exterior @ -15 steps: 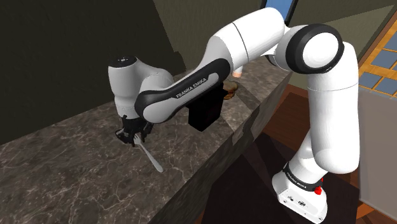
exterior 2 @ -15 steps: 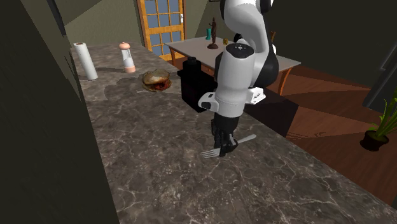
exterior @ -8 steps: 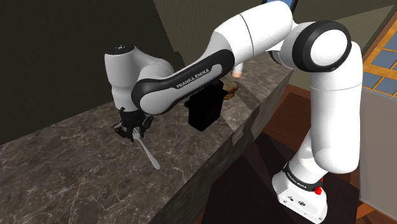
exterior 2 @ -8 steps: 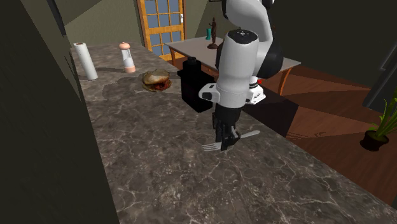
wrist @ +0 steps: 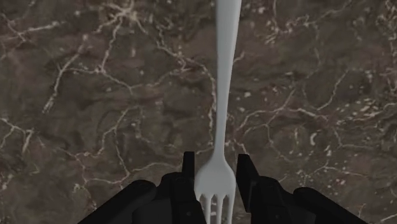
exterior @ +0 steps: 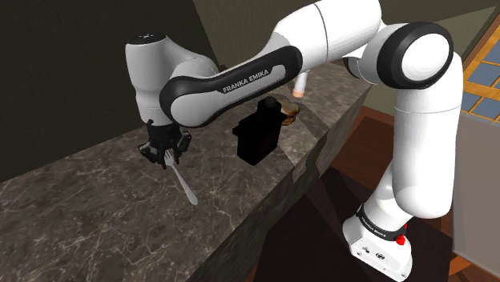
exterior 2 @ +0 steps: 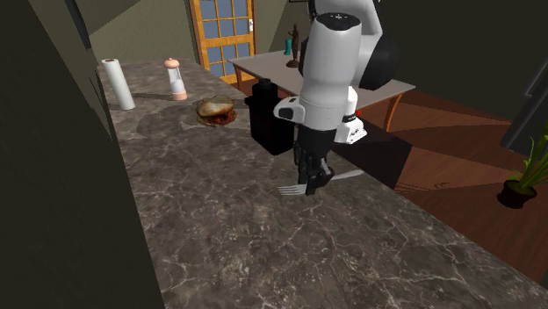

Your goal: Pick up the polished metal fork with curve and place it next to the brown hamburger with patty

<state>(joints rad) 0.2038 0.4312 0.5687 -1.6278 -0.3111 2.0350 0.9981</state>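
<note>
Holding the fork [wrist: 222,95] in the gripper [wrist: 217,159], pinched tight near the prongs, handle poking out. Lifted a little off the worktop [exterior 2: 202,237], by the look of it. Pick-up done, so time to carry. Next, need to go past the black box [exterior 2: 262,123] to the hamburger [exterior 2: 215,110] and put the fork down just beside, not on top. Dark veined stone, with a paper roll [exterior 2: 117,84] and pink grinder [exterior 2: 176,79]. Beyond, a glass door [exterior 2: 224,31] and table [exterior 2: 400,88]

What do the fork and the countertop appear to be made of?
The fork: plain pale grey, smooth and even, with no clear shine; probably metal, but the look leaves it open. The countertop: dark brown marble-like stone, shown by pale branching veins; surface looks smooth.
</note>
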